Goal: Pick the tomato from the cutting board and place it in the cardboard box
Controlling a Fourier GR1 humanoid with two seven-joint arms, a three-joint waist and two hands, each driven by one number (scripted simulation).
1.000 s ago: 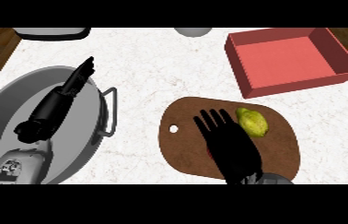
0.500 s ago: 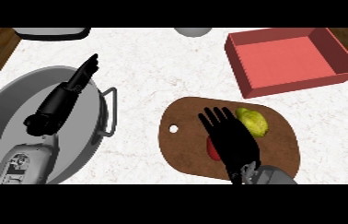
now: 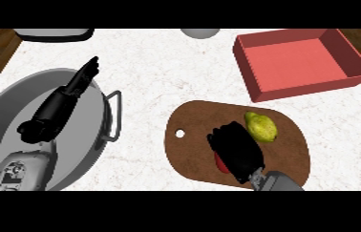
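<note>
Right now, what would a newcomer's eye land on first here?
The right hand curls over the tomato on the brown cutting board, lower right of centre, leaving a red sliver visible. A yellow-green fruit lies beside it, the red box sits top right, and the left hand stretches straight over the big grey pot at left.

White marbled counter (image 3: 155,59), brown wooden strip (image 3: 5,47) at its left edge

Pot (image 3: 88,147) left, cutting board (image 3: 197,126) right, box (image 3: 296,89) behind it, lemon (image 3: 261,127) and tomato (image 3: 220,163) on board
</note>
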